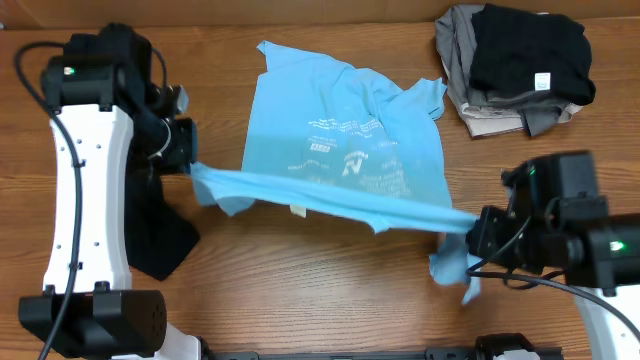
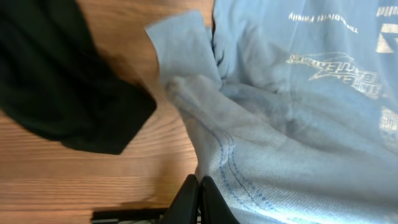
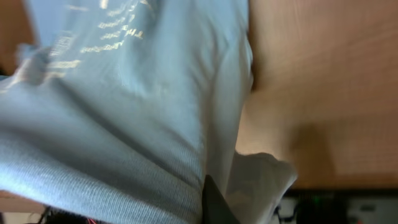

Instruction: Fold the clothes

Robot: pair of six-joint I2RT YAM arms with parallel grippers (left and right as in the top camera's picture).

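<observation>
From overhead, one light blue cotton T-shirt (image 1: 350,130) with white print lay in the upper middle of the frame. Its lower edge was pulled into a taut band between two tools. The left tool (image 1: 188,165), at middle left, pinched one end of that band. The right tool (image 1: 476,228), at lower right, pinched the other end, with a loose flap hanging below it. One crumpled black cloth (image 1: 165,240) lay at lower left beside the left arm. One stack of folded garments (image 1: 515,65), black over grey and beige, sat in the upper right corner. A brown wood-grain tabletop (image 1: 300,300) carried everything and filled the background.

In the left wrist view, the left tool (image 2: 198,194) at the bottom edge was clamped narrow on the T-shirt (image 2: 298,124), which filled the right side. The black cloth (image 2: 56,81) took the upper left, lying on the tabletop (image 2: 93,180).

In the right wrist view, the right tool (image 3: 214,202) showed as one dark finger at the bottom, gripping bunched folds of the T-shirt (image 3: 124,124). Bare tabletop (image 3: 323,81) filled the upper right.
</observation>
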